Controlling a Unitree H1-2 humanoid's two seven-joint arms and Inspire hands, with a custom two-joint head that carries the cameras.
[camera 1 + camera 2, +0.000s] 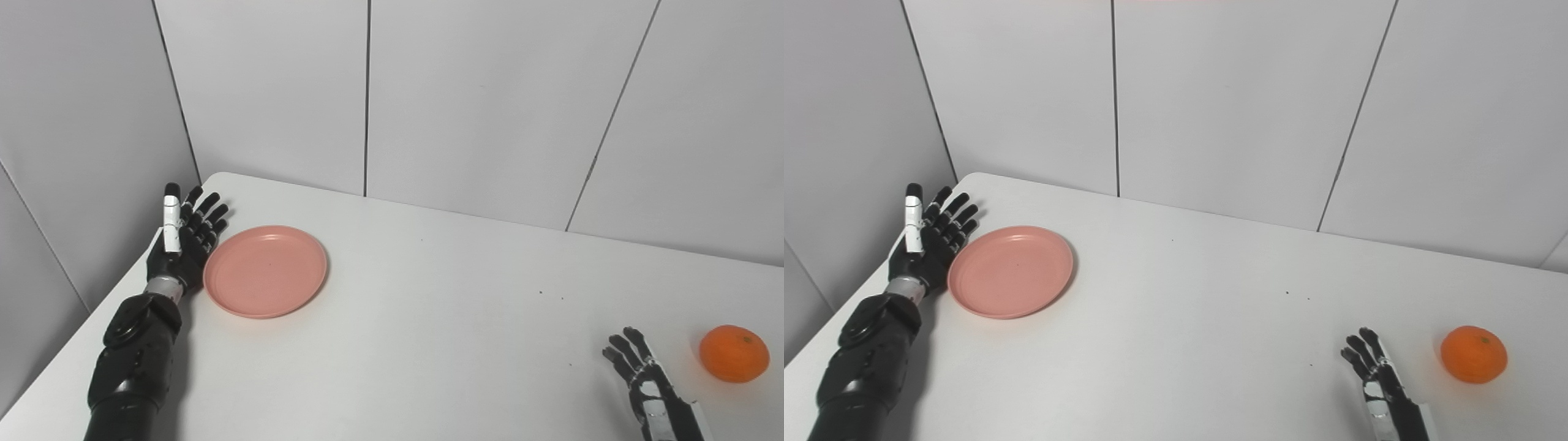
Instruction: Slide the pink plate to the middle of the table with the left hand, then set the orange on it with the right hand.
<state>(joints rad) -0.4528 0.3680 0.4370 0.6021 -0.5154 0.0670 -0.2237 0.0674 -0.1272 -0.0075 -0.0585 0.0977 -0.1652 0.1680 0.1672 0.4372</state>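
Observation:
The pink plate lies flat on the white table at the left side. My left hand is open, palm toward the plate, at the plate's left rim, touching or nearly touching it. The orange sits on the table at the right near the front. My right hand is open and empty, fingers pointing up, to the left of the orange with a gap between them.
Grey panelled walls stand behind the table and along its left side. The table's left edge runs close beside my left arm. Small dark specks lie on the tabletop.

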